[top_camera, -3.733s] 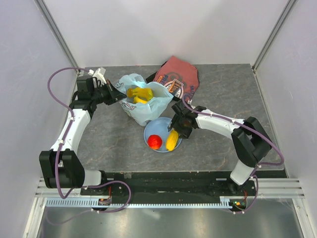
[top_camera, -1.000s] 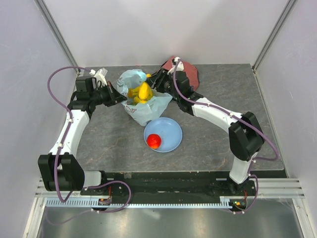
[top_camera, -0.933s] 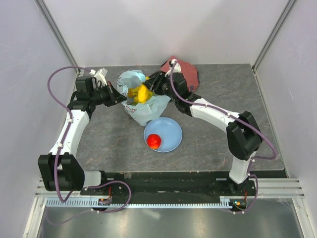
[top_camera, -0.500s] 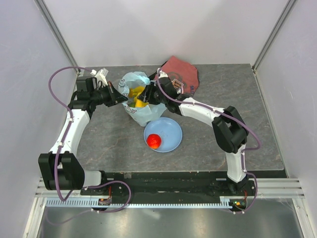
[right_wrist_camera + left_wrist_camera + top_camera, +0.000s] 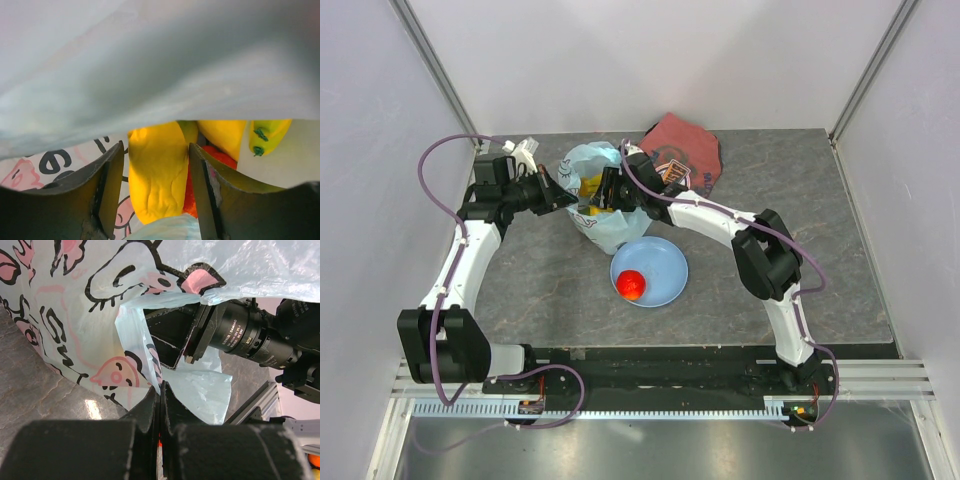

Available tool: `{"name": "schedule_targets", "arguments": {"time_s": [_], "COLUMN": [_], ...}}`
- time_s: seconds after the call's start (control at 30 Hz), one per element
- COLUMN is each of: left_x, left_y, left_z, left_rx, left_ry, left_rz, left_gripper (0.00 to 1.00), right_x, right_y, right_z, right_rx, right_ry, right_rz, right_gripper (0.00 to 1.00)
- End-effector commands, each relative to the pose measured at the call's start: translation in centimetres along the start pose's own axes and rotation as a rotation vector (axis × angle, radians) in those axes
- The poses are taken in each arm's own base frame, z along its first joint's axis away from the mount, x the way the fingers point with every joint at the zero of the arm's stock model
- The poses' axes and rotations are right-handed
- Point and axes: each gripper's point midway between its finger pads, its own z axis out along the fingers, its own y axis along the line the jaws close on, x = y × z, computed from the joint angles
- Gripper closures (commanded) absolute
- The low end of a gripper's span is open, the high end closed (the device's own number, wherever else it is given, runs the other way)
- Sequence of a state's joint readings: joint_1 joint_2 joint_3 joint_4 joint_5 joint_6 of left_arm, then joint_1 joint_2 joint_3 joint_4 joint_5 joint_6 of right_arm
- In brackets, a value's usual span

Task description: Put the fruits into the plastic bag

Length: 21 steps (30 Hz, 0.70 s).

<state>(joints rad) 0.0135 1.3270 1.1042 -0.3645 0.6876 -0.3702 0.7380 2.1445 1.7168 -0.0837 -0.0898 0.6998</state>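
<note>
The light-blue printed plastic bag stands open at the back middle of the table. My left gripper is shut on the bag's left rim and holds the mouth open. My right gripper reaches down inside the bag. In the right wrist view it is opening around the yellow oblong fruit. Beside it in the bag lie the yellow bananas and an orange-red fruit. The red round fruit lies on the light-blue plate. The green fruit is hidden.
The folded dark-red printed cloth lies behind and right of the bag. The plate sits just in front of the bag. My right wrist camera shows over the bag's rim in the left wrist view. Grey walls enclose the table.
My right gripper lifted the yellow oblong fruit from the plate, carried it back and left, and lowered it into the bag. The left gripper has kept hold of the bag's rim.
</note>
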Motion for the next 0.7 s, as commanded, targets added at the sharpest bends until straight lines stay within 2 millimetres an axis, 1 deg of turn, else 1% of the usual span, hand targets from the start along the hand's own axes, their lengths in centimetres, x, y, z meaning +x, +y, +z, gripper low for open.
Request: {"name": "schedule_targets", "arguments": {"time_s": [0.0,0.1,0.17,0.2,0.27,0.3,0.33,0.37,0.4,0.47,0.5,0.63,0.67], "left_x": [-1.5,-1.6,-1.6,-1.6,-1.6,-1.5,-1.5,-1.4,-1.5,-1.5,-1.5,-1.5,-1.4], "left_y": [-0.9,-0.9,-0.7,-0.8,-0.9,-0.7,-0.7,-0.6,-0.5,-0.5,-0.3,-0.3,-0.3], "left_z": [0.0,0.0,0.1,0.1,0.0,0.0,0.1,0.0,0.1,0.1,0.3,0.2,0.3], "left_rx": [0.035,0.032,0.027,0.028,0.027,0.024,0.020,0.018,0.013,0.011,0.010,0.009,0.009], "left_ry": [-0.036,-0.038,-0.038,-0.038,-0.039,-0.039,-0.039,-0.040,-0.040,-0.040,-0.038,-0.038,-0.036], "left_rz": [0.045,0.046,0.044,0.045,0.047,0.047,0.046,0.045,0.044,0.044,0.042,0.038,0.036], "left_gripper": [0.98,0.99,0.99,0.98,0.99,0.99,0.99,0.98,0.98,0.98,0.98,0.99,0.98], "right_x": [-1.6,-1.8,-2.4,-2.7,-4.4,-4.6,-6.0,-6.3,-6.5,-6.9,-6.9,-6.3,-5.9], "right_y": [1.2,1.4,2.0,2.5,3.8,3.9,5.3,5.6,5.7,5.9,6.1,5.9,5.4], "right_z": [-0.2,-0.3,-0.7,-1.4,-2.6,-4.4,-5.4,-6.3,-7.4,-8.5,-9.5,-11.3,-11.6], "right_rx": [-0.019,-0.025,-0.047,-0.063,-0.112,-0.130,-0.189,-0.202,-0.208,-0.213,-0.218,-0.216,-0.205], "right_ry": [-0.036,-0.041,-0.061,-0.071,-0.147,-0.182,-0.258,-0.283,-0.300,-0.316,-0.321,-0.315,-0.310], "right_rz": [-0.047,-0.053,-0.062,-0.067,-0.086,-0.090,-0.098,-0.102,-0.103,-0.118,-0.121,-0.119,-0.115], "right_gripper": [0.37,0.36,0.35,0.35,0.36,0.36,0.36,0.36,0.36,0.37,0.36,0.36,0.36]}}
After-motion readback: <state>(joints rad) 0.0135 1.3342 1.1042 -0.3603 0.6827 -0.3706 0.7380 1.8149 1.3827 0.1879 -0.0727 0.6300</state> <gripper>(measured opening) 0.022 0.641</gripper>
